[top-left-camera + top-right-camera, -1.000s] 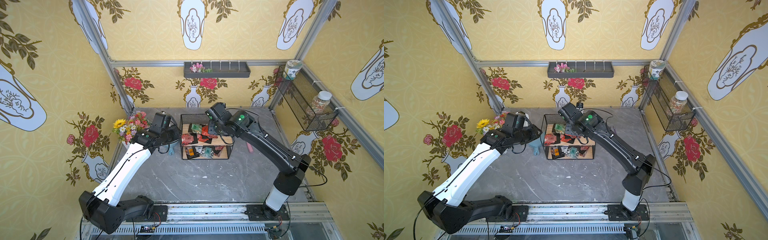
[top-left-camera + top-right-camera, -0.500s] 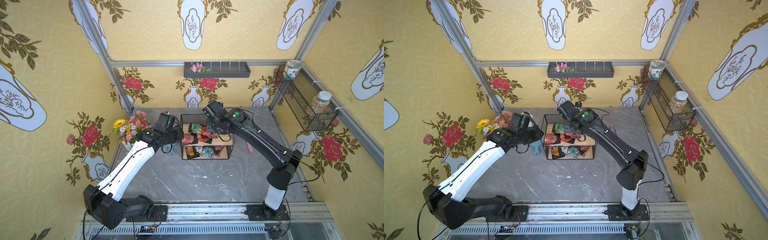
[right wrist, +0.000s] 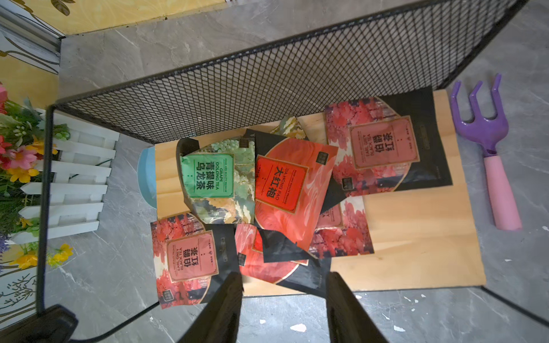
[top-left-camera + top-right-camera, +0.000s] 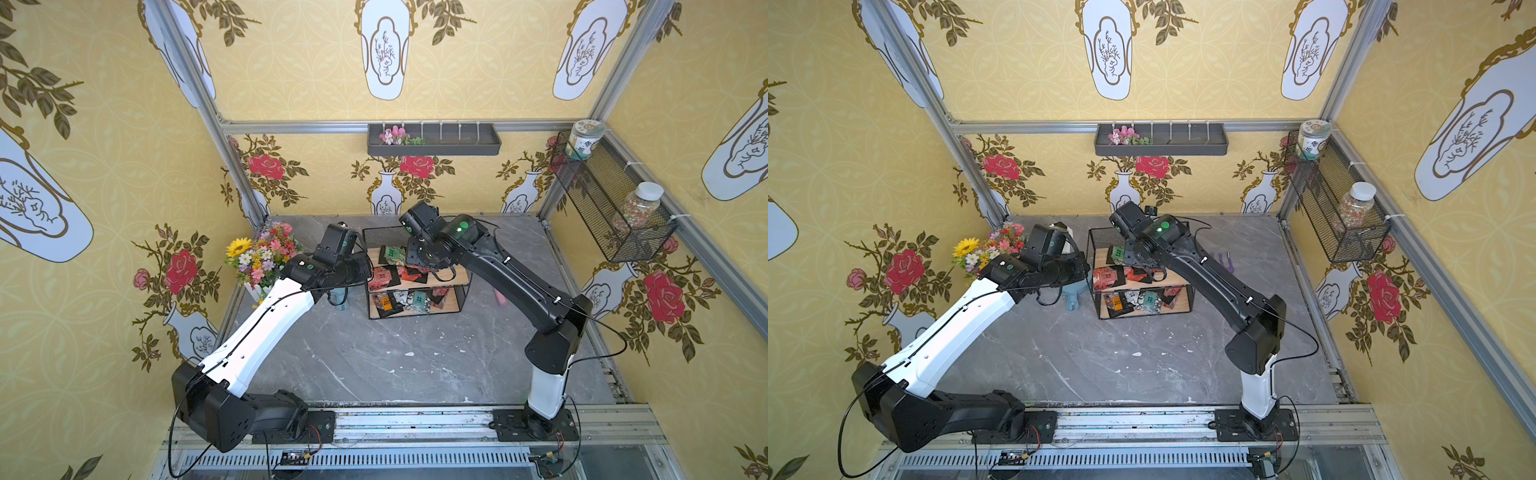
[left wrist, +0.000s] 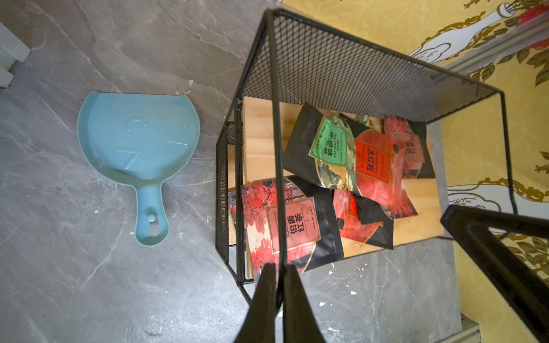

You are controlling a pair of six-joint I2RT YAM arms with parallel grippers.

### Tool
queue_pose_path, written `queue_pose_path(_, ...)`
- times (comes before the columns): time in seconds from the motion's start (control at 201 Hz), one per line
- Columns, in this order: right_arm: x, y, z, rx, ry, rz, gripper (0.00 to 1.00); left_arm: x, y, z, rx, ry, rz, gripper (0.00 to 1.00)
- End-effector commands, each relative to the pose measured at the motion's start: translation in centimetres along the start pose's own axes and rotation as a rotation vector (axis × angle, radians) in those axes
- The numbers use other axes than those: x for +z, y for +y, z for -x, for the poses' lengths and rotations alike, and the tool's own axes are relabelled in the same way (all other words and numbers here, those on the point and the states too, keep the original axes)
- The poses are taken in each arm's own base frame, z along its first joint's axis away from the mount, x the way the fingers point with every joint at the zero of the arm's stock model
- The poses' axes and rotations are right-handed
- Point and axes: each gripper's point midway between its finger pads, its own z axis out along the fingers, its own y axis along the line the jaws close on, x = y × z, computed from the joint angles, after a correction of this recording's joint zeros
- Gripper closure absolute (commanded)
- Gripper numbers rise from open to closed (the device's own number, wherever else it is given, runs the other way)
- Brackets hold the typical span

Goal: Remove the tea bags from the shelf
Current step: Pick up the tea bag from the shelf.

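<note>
a: is anything coming off?
b: not yet. the tea bags (image 3: 279, 184) are lying on both boards of the shelf (image 5: 341, 65). the left gripper (image 5: 279, 267) is clamping its left top wire; the right gripper (image 3: 284, 276) is hovering parted above the upper pile.

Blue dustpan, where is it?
In the left wrist view the blue dustpan lies flat on the grey table, beside the shelf on the robot's left side, between it and the flower bunch.
</note>
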Motion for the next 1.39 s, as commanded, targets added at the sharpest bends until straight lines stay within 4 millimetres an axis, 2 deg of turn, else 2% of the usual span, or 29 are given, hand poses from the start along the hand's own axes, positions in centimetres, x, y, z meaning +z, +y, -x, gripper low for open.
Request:
queue_pose_path(0.0,0.2,0.7,0.6,-0.014,-0.018,0.016,0.50,0.1,0.4,0.6,-0.020,-0.026,0.025,0.92)
queue_pose_path(0.199,0.8,1.5,1.5,-0.064,-0.041,0.027,0.48,0.3,0.5,0.5,-0.005,-0.021,0.027,0.93)
queue_pose_path(0.319,1.5,2.3,1.8,-0.117,-0.052,0.043,0.42,0.4,0.4,0.6,0.015,-0.021,0.024,0.93)
queue_pose_path(0.349,0.9,2.9,2.6,-0.121,-0.077,0.072,0.40,0.4,0.4,0.7,0.020,-0.023,0.023,0.93)
queue_pose_path(0.483,1.4,4.2,3.4,-0.166,-0.092,0.101,0.36,0.3,0.2,0.8,0.060,-0.028,0.017,0.93)
queue_pose_path(0.597,2.3,4.7,3.9,-0.204,-0.096,0.086,0.34,0.3,0.3,0.6,0.098,-0.020,0.019,0.98)
queue_pose_path(0.727,2.7,3.7,4.7,-0.193,-0.103,0.045,0.34,0.2,0.3,0.5,0.124,-0.018,0.021,1.00)
queue_pose_path(0.861,1.8,2.0,5.1,-0.151,-0.119,0.028,0.34,0.3,0.7,0.4,0.139,-0.017,0.033,1.00)
queue_pose_path(1.001,2.0,0.0,4.2,-0.073,-0.072,0.022,0.36,0.4,0.9,0.2,0.155,-0.012,0.040,1.00)
queue_pose_path(1.041,2.7,-0.8,3.3,-0.060,-0.040,0.004,0.37,0.4,0.9,0.2,0.162,-0.012,0.042,1.00)
queue_pose_path(1.115,3.0,-1.2,2.7,-0.048,-0.022,0.002,0.38,0.4,0.9,0.3,0.172,-0.014,0.044,1.00)
queue_pose_path(1.195,3.0,-0.8,2.7,-0.052,-0.028,0.021,0.39,0.4,1.0,0.3,0.181,-0.015,0.046,1.00)
queue_pose_path(1.309,2.8,1.8,3.2,-0.142,-0.080,0.063,0.37,0.6,1.0,0.3,0.186,-0.012,0.050,1.00)
queue_pose_path(1.389,3.5,3.3,3.1,-0.208,-0.086,0.075,0.34,0.6,1.1,0.3,0.187,-0.014,0.051,1.00)
